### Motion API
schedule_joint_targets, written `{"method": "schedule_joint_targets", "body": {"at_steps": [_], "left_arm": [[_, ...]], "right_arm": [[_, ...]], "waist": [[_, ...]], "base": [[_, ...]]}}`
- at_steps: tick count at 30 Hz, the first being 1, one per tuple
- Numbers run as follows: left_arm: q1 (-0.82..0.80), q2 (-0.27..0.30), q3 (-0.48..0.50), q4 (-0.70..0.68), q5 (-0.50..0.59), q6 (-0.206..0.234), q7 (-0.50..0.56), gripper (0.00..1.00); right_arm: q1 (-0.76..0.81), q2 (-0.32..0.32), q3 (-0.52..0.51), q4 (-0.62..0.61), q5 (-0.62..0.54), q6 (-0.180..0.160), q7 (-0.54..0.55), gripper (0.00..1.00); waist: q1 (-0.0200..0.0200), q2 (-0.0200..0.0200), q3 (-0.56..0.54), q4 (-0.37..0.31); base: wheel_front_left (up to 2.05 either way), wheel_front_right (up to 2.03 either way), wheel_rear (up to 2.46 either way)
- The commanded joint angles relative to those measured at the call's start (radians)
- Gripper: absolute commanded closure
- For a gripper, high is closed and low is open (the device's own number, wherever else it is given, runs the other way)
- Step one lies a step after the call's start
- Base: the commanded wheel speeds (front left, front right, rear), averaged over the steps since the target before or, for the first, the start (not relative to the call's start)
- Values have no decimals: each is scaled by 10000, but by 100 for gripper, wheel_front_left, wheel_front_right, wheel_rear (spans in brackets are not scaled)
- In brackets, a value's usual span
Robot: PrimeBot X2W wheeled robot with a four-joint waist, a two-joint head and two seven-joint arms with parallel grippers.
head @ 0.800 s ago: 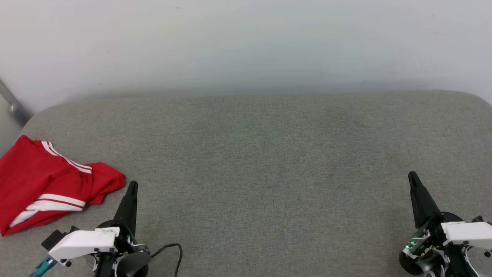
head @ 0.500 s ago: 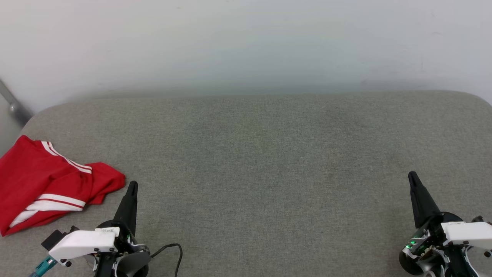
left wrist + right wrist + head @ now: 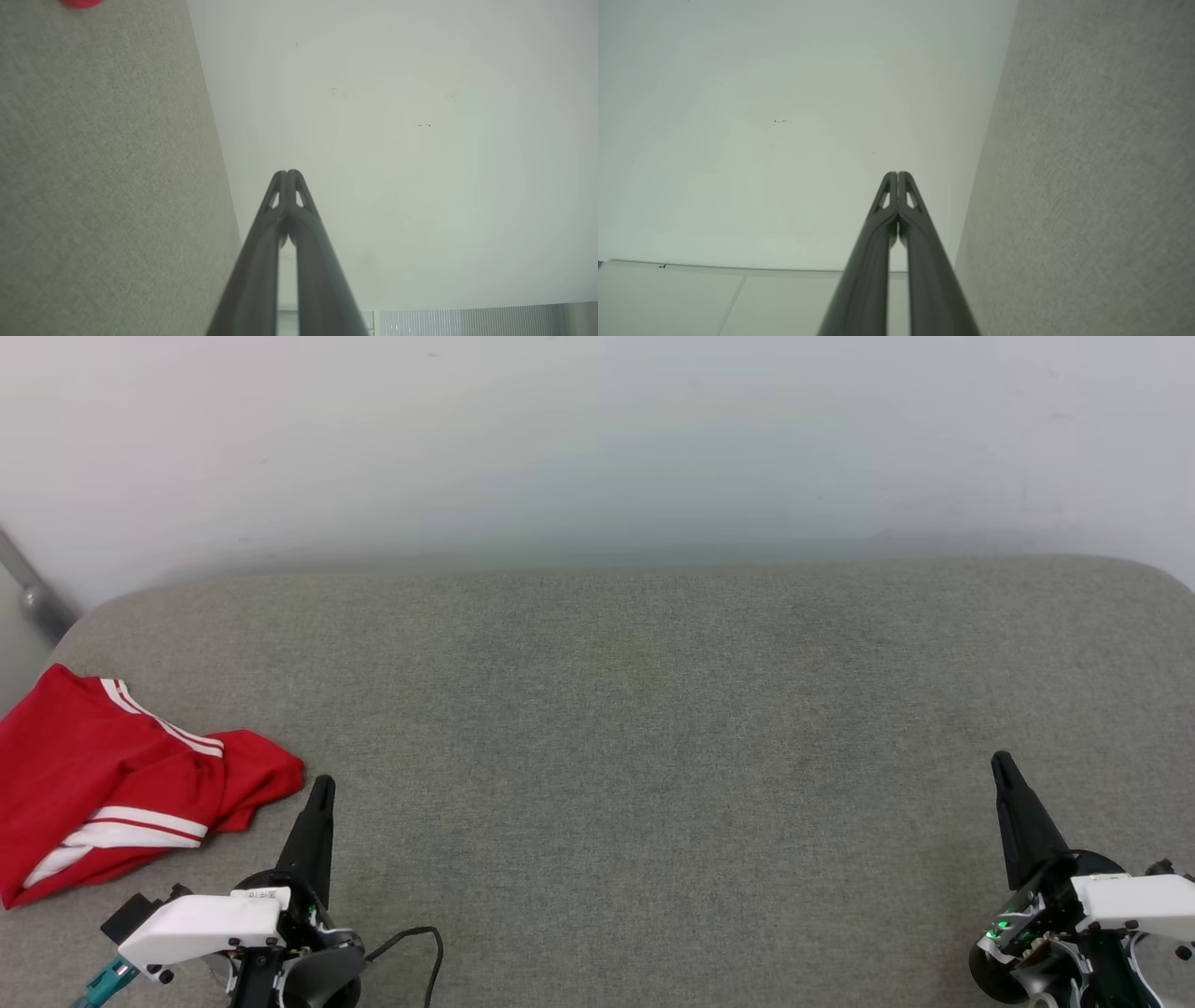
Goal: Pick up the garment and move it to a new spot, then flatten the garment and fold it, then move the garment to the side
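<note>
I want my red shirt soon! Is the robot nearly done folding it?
Done: nothing, it seems; the red shirt lies bunched at the left edge of the grey cushion, not flat. In hand: nothing; the left claw and right claw are shut and empty, apart from the shirt. Left: pick it up, move it, flatten, fold, set it aside.

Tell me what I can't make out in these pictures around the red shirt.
Shirt: head view, its left part is cut off by the left edge.
Shirt's front: head view, its own bunched folds cover it.
Shirt in the left wrist view: a red sliver cut by the top edge.
Grey bar: head view, runs off the left edge, so what it belongs to is unclear.
</note>
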Motion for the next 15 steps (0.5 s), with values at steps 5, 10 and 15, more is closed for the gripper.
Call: {"method": "schedule_joint_targets", "body": {"at_steps": [5, 10, 15], "left_arm": [[-67, -18, 16, -3, 14, -27, 16, 100], [-67, -18, 15, -3, 13, -25, 16, 100], [41, -4, -40, 69, 3, 6, -18, 0]], "right_arm": [[-124, 35, 5, 14, -48, -3, -2, 100], [-124, 35, 6, 14, -47, -3, -3, 100], [53, 2, 17, 57, -2, -2, -17, 0]], "waist": [[0, 0, 0, 0], [0, 0, 0, 0], [0, 0, 0, -1]], "base": [[0, 0, 0], [0, 0, 0], [0, 0, 0]]}}
